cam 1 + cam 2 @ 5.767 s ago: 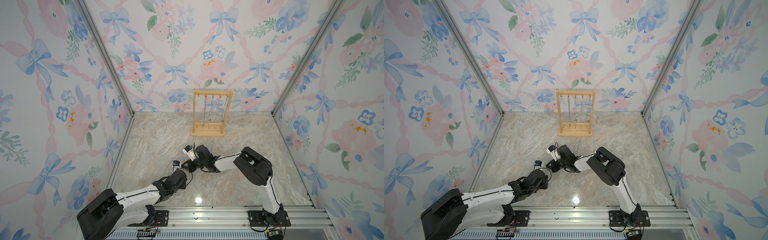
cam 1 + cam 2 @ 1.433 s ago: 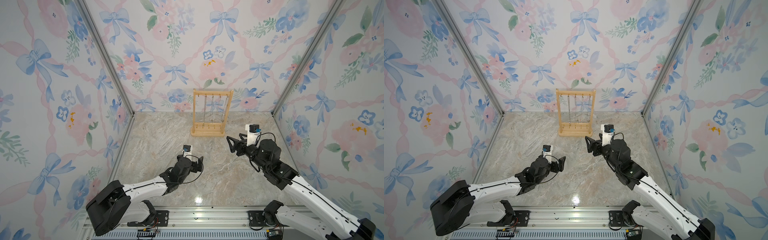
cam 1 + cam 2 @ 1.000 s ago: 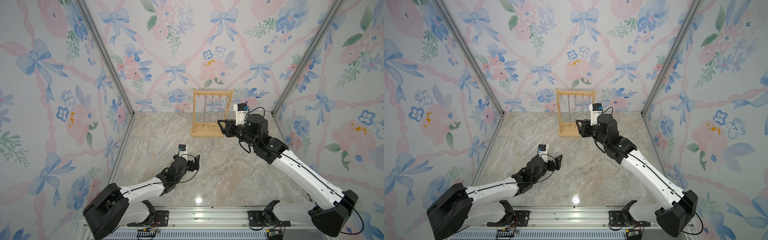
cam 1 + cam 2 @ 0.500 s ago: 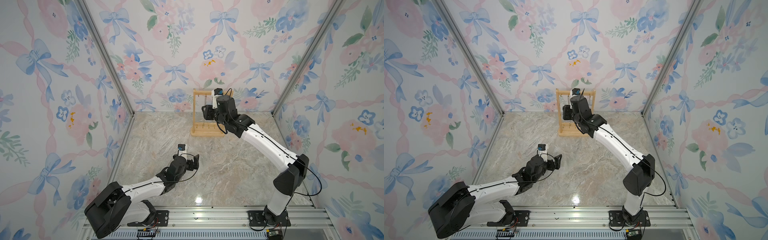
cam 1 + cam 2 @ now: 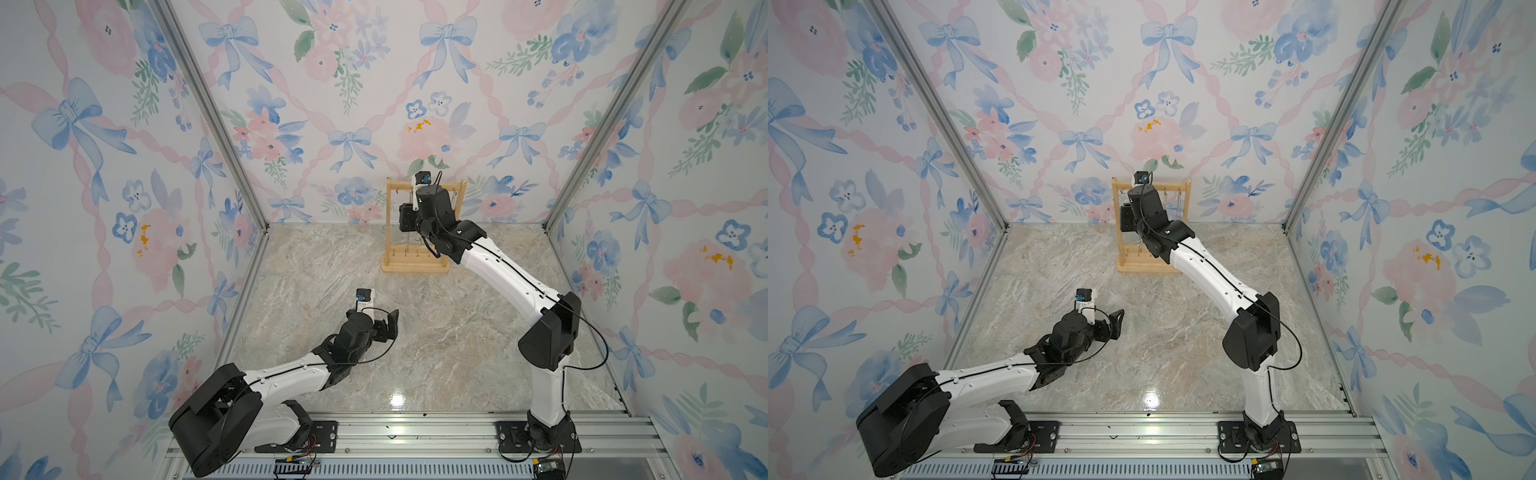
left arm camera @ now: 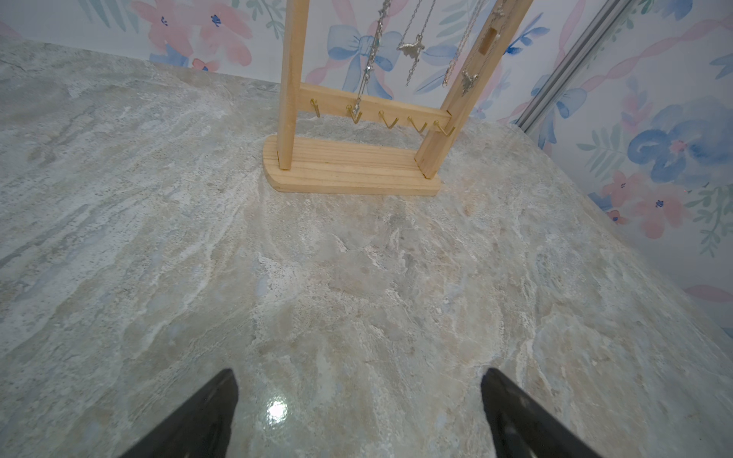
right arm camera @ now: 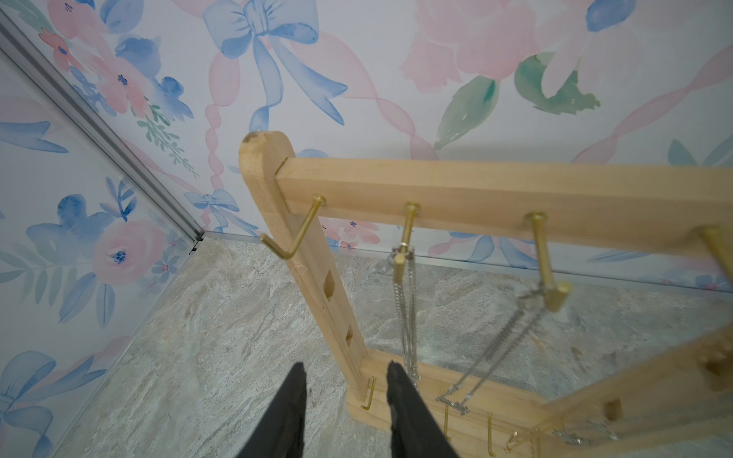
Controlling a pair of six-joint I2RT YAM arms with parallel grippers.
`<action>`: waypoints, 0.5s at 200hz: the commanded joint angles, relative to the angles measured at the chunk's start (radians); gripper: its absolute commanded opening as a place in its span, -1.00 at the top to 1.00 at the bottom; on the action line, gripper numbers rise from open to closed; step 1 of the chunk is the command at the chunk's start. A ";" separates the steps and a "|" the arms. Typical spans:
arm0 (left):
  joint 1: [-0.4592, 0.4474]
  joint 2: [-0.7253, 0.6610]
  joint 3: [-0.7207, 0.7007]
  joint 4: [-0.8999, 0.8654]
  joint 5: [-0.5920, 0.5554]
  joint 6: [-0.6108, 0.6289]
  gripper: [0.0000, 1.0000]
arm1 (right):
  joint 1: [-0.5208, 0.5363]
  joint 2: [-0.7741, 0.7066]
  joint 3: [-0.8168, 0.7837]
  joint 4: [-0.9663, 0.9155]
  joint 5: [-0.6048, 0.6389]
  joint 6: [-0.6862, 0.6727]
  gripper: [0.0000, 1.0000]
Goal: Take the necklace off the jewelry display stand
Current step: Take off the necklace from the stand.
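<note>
Since the thin silver necklace chain (image 7: 406, 301) hangs straight down off the second brass hook (image 7: 408, 226) under the top bar of the light pine rectangular jewelry display stand (image 7: 476, 186), the next move likely turns on a small sideways offset. Black right gripper (image 7: 345, 366) sits up near the top bar. Its gap lines up with the near upright, and the chain runs just beside one finger, outside the gap. Jaws stand partly apart, nothing between them. Hook tip turns up, so the chain probably has to go up, then outward.

Right arm is clearly nearer. Black left gripper (image 5: 388, 322) hovers spread wide and empty over the grey marble-look tabletop (image 6: 357, 277), well apart from the stand.

Hidden: the chain's lower end goes behind that finger. A second chain (image 7: 499, 349) hangs one hook along, so the target is ambiguous. In both top views the right wrist covers part of the stand.
</note>
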 commanded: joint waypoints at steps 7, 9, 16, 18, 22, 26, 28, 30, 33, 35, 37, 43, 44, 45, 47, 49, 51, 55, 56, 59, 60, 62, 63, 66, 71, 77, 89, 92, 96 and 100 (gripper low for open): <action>0.008 -0.010 -0.011 0.023 0.001 0.007 -0.96 | -0.034 0.038 0.049 0.003 0.018 -0.006 0.28; 0.009 -0.009 -0.011 0.023 0.001 0.007 -0.96 | -0.036 0.040 0.050 0.003 0.017 -0.004 0.28; 0.008 -0.007 -0.011 0.024 0.002 0.007 -0.96 | -0.039 0.049 0.055 0.003 0.014 -0.003 0.28; 0.009 -0.007 -0.011 0.023 0.002 0.007 -0.96 | -0.040 0.052 0.058 0.002 0.014 -0.002 0.28; 0.009 -0.005 -0.010 0.023 0.002 0.007 -0.96 | -0.042 0.058 0.063 0.001 0.014 -0.003 0.28; 0.008 -0.002 -0.010 0.023 0.004 0.007 -0.96 | -0.043 0.064 0.070 -0.001 0.013 -0.004 0.28; 0.009 -0.001 -0.008 0.022 0.005 0.007 -0.96 | -0.044 0.067 0.073 -0.002 0.011 -0.006 0.28; 0.008 0.000 -0.009 0.022 0.004 0.007 -0.96 | -0.045 0.070 0.076 -0.004 0.011 -0.007 0.28; 0.009 0.002 -0.007 0.023 0.004 0.008 -0.96 | -0.046 0.075 0.080 -0.005 0.011 -0.007 0.28; 0.008 0.004 -0.007 0.023 0.004 0.008 -0.96 | -0.047 0.077 0.083 -0.006 0.011 -0.008 0.28; 0.008 0.005 -0.006 0.023 0.004 0.008 -0.96 | -0.048 0.079 0.085 -0.006 0.010 -0.010 0.28; 0.009 0.008 -0.005 0.023 0.005 0.009 -0.96 | -0.049 0.084 0.089 -0.005 0.009 -0.012 0.28; 0.009 0.008 -0.004 0.023 0.005 0.009 -0.96 | -0.049 0.085 0.089 -0.005 0.008 -0.012 0.28; 0.009 0.008 -0.004 0.023 0.005 0.009 -0.96 | -0.050 0.086 0.089 -0.005 0.008 -0.012 0.28; 0.009 0.010 -0.004 0.023 0.006 0.009 -0.96 | -0.050 0.087 0.091 -0.003 0.008 -0.012 0.28; 0.009 0.010 -0.004 0.024 0.006 0.009 -0.96 | -0.051 0.089 0.091 -0.001 0.008 -0.013 0.28; 0.009 0.011 -0.004 0.024 0.005 0.010 -0.96 | -0.051 0.090 0.091 0.001 0.007 -0.013 0.28; 0.008 0.013 -0.004 0.023 0.007 0.010 -0.96 | -0.053 0.091 0.092 0.004 0.006 -0.013 0.28; 0.009 0.013 -0.004 0.024 0.005 0.010 -0.96 | -0.055 0.092 0.092 0.005 0.005 -0.013 0.28; 0.009 0.014 -0.004 0.024 0.005 0.011 -0.96 | -0.055 0.094 0.092 0.009 0.003 -0.012 0.29; 0.009 0.015 -0.004 0.023 0.005 0.012 -0.96 | -0.056 0.094 0.094 0.009 0.003 -0.012 0.29; 0.009 0.015 -0.003 0.023 0.004 0.012 -0.96 | -0.056 0.096 0.094 0.011 0.001 -0.012 0.29; 0.009 0.015 -0.004 0.023 0.004 0.012 -0.96 | -0.057 0.097 0.095 0.012 0.000 -0.012 0.29; 0.009 0.016 -0.003 0.023 0.003 0.012 -0.96 | -0.058 0.099 0.097 0.014 -0.001 -0.013 0.29; 0.009 0.017 -0.003 0.023 0.002 0.013 -0.96 | -0.059 0.103 0.102 0.013 -0.001 -0.014 0.29; 0.009 0.019 -0.004 0.022 0.003 0.013 -0.96 | -0.061 0.108 0.108 0.012 -0.002 -0.017 0.30; 0.009 0.024 -0.002 0.022 0.003 0.016 -0.96 | -0.065 0.114 0.118 0.009 -0.001 -0.017 0.30; 0.010 0.024 -0.002 0.023 0.003 0.018 -0.96 | -0.066 0.115 0.119 0.009 -0.001 -0.017 0.30; 0.010 0.025 -0.001 0.022 0.002 0.018 -0.96 | -0.067 0.116 0.120 0.011 -0.002 -0.017 0.30; 0.010 0.027 -0.001 0.023 0.003 0.019 -0.96 | -0.068 0.117 0.122 0.011 -0.002 -0.017 0.31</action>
